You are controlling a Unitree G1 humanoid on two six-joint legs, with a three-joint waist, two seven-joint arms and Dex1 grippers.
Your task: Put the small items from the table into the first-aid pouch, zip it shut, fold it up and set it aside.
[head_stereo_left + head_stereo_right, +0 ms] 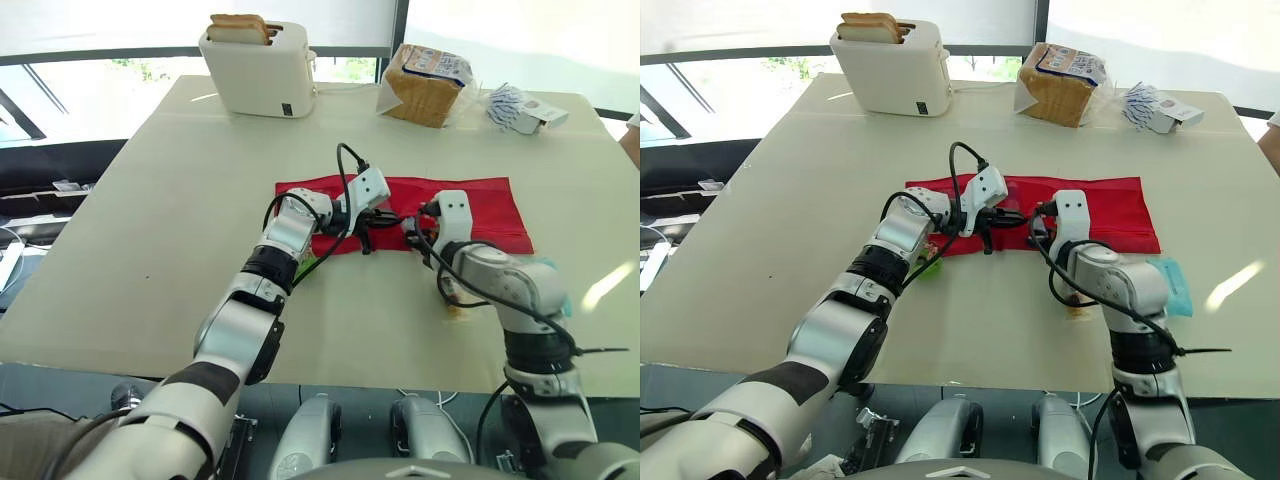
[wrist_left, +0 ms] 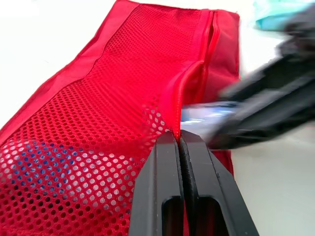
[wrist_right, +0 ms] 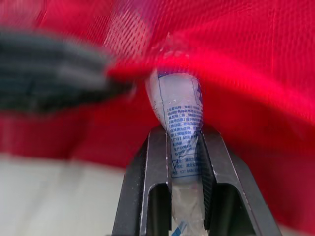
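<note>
1. Step in hand (my read): loading a sachet [image 3: 177,101] into the pouch [image 1: 480,205]. L gripper [image 2: 178,135] is pinched tight on the pouch's zip lip, lifting it. R gripper [image 3: 184,130] is clamped on the sachet, its tip at the opening.
2. To do it well: hold the lip raised so the mouth gapes. Feed the sachet in at a low angle, deep enough to clear the zip before letting go. Avoid snagging the mesh. Release R first, then L.
3. Pouch: red, flat, unfolded, mid-table [image 1: 150,230], long side running across. Mesh-front pocket, zip open, sth bluish visible through the mesh.
4. Prob. yet to load: teal packet [image 1: 1170,280] beside R arm, green item [image 1: 930,268] by L forearm.
</note>
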